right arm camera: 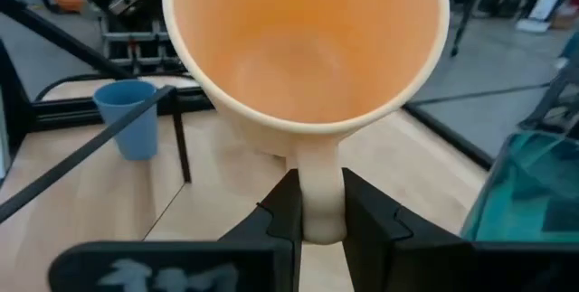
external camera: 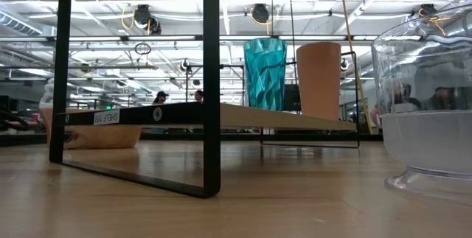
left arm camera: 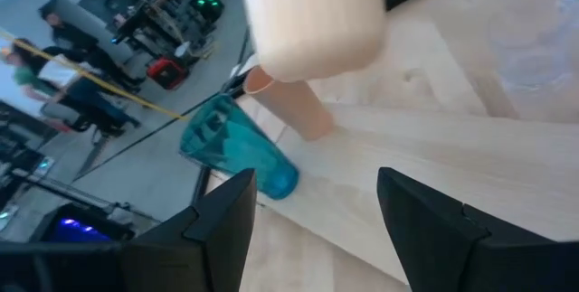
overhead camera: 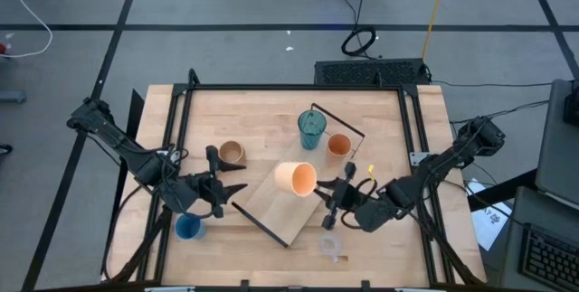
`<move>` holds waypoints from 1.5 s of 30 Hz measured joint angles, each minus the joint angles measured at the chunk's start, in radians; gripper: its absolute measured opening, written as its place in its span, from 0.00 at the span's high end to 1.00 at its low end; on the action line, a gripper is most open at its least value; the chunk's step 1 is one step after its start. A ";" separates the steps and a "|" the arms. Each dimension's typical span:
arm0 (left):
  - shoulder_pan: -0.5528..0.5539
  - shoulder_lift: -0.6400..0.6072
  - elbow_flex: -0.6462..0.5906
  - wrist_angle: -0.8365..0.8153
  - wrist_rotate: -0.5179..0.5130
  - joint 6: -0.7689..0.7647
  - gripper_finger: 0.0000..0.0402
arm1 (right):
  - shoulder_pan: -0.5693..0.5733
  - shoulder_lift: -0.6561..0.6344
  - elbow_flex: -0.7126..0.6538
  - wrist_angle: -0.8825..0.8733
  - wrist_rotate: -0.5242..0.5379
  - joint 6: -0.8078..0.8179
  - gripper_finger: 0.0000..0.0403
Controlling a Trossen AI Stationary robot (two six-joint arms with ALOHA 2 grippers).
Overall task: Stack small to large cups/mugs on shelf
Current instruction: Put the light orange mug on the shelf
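Held mug: a pale orange mug (overhead camera: 296,178) hangs on its side above the shelf (overhead camera: 271,211), mouth towards the right arm.
Right gripper: right gripper (right arm camera: 317,212) is pinched tight on the mug's handle.
Left gripper: left gripper (overhead camera: 237,193) hovers with fingers wide apart and nothing between them, just beside the shelf's near-left edge.
On shelf: teal tumbler (overhead camera: 311,127) and orange cup (overhead camera: 338,146) stand upright side by side at the far end.
On table: tan mug (overhead camera: 232,154) left of the shelf; blue cup (overhead camera: 188,228) near the left arm; clear cup (overhead camera: 329,245) near the front edge.

High view overhead; low view table-level; both share shelf (overhead camera: 288,203)
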 joint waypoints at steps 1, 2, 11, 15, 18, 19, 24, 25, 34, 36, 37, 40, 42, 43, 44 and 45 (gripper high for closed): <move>0.000 0.000 0.000 0.000 -0.008 0.000 0.42 | -0.008 0.000 0.000 -0.006 -0.009 0.013 0.89; 0.000 0.000 0.000 0.001 -0.009 -0.001 0.42 | -0.015 -0.001 0.000 -0.012 -0.020 0.029 0.89; 0.005 0.000 0.031 0.061 0.005 0.022 0.42 | -0.062 -0.005 0.000 -0.043 -0.135 0.112 0.89; 0.028 0.009 0.100 0.003 0.093 0.027 0.42 | -0.083 -0.005 0.000 -0.082 -0.166 0.180 0.89; 0.062 0.062 0.201 -0.103 0.163 0.025 0.42 | -0.098 -0.005 0.000 -0.089 -0.212 0.189 0.89; 0.072 0.086 0.237 -0.154 0.190 0.026 0.42 | -0.102 -0.005 0.000 -0.094 -0.232 0.190 0.89; 0.117 0.225 0.412 -0.290 0.313 0.119 0.42 | -0.130 -0.005 0.000 -0.149 -0.273 0.203 0.89; 0.124 0.250 0.442 -0.314 0.330 0.142 0.42 | -0.137 -0.005 0.000 -0.166 -0.286 0.209 0.89; 0.209 0.404 0.607 -0.382 0.543 0.274 0.42 | -0.186 -0.005 0.000 -0.277 -0.419 0.263 0.89; 0.238 0.423 0.616 -0.381 0.593 0.290 0.42 | -0.192 -0.005 0.000 -0.282 -0.450 0.256 0.89; 0.254 0.434 0.617 -0.376 0.609 0.294 0.41 | -0.194 -0.005 0.000 -0.288 -0.471 0.248 0.89; 0.298 0.468 0.617 -0.375 0.635 0.302 0.41 | -0.204 -0.005 0.000 -0.305 -0.517 0.224 0.89; 0.320 0.497 0.617 -0.375 0.638 0.310 0.41 | -0.210 -0.005 0.000 -0.317 -0.528 0.207 0.89; 0.326 0.512 0.617 -0.375 0.643 0.316 0.41 | -0.212 -0.005 0.000 -0.325 -0.529 0.194 0.89; 0.331 0.528 0.617 -0.375 0.655 0.325 0.41 | -0.212 -0.005 0.000 -0.332 -0.529 0.178 0.89; 0.336 0.544 0.617 -0.375 0.672 0.334 0.41 | -0.214 -0.005 0.000 -0.338 -0.529 0.163 0.89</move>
